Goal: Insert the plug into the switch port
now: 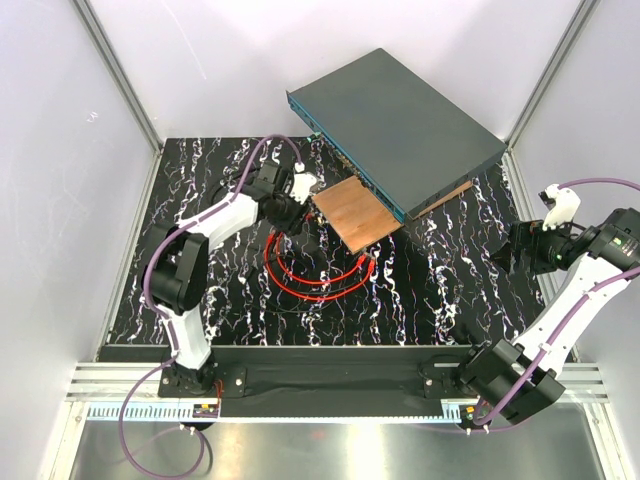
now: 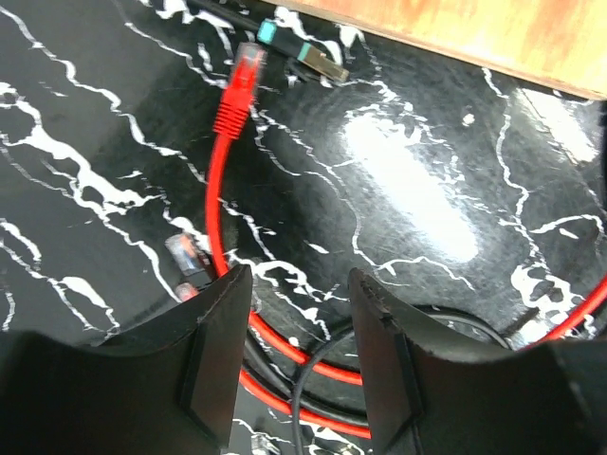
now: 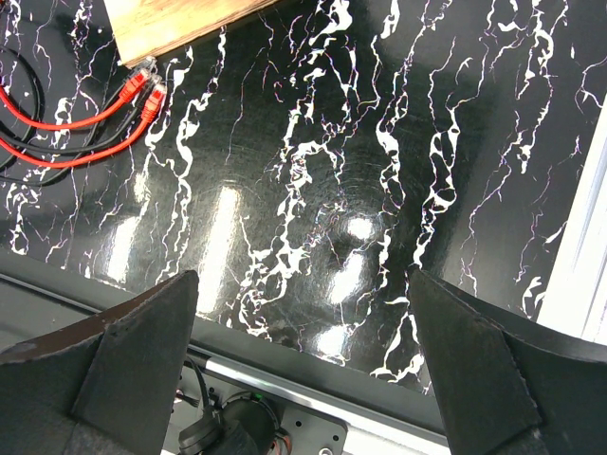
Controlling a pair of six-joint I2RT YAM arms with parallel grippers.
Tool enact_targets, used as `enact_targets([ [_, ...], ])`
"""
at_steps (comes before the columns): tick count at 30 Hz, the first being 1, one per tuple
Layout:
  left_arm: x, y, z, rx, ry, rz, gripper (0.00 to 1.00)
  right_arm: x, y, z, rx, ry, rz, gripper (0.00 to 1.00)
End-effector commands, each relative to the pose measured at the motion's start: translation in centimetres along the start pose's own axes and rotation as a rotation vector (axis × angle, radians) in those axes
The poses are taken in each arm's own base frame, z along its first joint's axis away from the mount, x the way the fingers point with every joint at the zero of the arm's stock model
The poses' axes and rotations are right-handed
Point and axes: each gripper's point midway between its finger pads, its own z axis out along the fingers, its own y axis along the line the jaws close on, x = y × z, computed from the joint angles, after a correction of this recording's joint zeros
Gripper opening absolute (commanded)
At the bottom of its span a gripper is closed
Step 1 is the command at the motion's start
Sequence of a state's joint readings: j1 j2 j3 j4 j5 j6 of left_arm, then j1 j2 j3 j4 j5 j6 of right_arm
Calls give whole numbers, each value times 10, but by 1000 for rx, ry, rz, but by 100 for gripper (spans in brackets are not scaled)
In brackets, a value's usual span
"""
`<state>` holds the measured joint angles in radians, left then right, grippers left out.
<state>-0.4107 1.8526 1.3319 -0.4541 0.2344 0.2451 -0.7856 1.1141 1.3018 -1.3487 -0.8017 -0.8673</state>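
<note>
The red cable (image 1: 318, 283) lies coiled on the black marbled table in front of the switch (image 1: 400, 125), a dark-grey box whose teal front face (image 1: 345, 152) carries the row of ports. In the left wrist view a red plug (image 2: 248, 68) lies on the table ahead of my left gripper (image 2: 301, 281). The gripper is open and empty, hovering over loops of red and black cable. In the top view it (image 1: 292, 215) is left of the wooden board. Two more red cable ends (image 3: 142, 92) lie by the board's corner. My right gripper (image 3: 303, 277) is open and empty, at the far right (image 1: 507, 258).
A brown wooden board (image 1: 352, 213) sticks out from under the switch. A thin black cable with a teal-collared connector (image 2: 302, 55) lies next to the red plug. A small clear connector (image 2: 185, 254) lies by my left finger. White walls and metal rails enclose the table.
</note>
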Motion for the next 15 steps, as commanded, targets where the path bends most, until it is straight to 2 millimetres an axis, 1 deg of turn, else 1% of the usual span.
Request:
enact_targets([
  [1,-11,19,-11,-66,-52,6,49,10,18,-4,-50,40,56,100],
  [2,-7,29,-12,-90,-45,-14,47,11,18,-3,-52,40,59,100],
  [5,0,45,-11,-104,-21,-76,42,13,19,-1,-64,42,67,100],
  [6,4,45,-15,-92,3,-73,39,14,19,-2,-64,49,68,100],
  [8,12,43,-17,-71,27,-65,38,15,18,-2,-57,55,58,100],
  [9,15,39,-25,-62,30,-54,38,16,17,-3,-51,59,54,100],
  [10,28,36,-28,-52,55,-36,39,16,17,-3,-49,61,49,100],
  [11,33,32,-34,-42,61,-29,39,16,17,-4,-45,61,44,100],
  [12,33,29,-49,-45,48,-17,40,17,17,-4,-43,64,42,100],
  [13,40,26,-54,-41,56,6,40,17,17,-4,-40,63,40,100],
  [14,60,22,-57,-31,101,0,41,17,17,-4,-44,65,43,100],
  [15,63,21,-69,-40,94,8,41,17,18,-4,-50,64,45,100],
])
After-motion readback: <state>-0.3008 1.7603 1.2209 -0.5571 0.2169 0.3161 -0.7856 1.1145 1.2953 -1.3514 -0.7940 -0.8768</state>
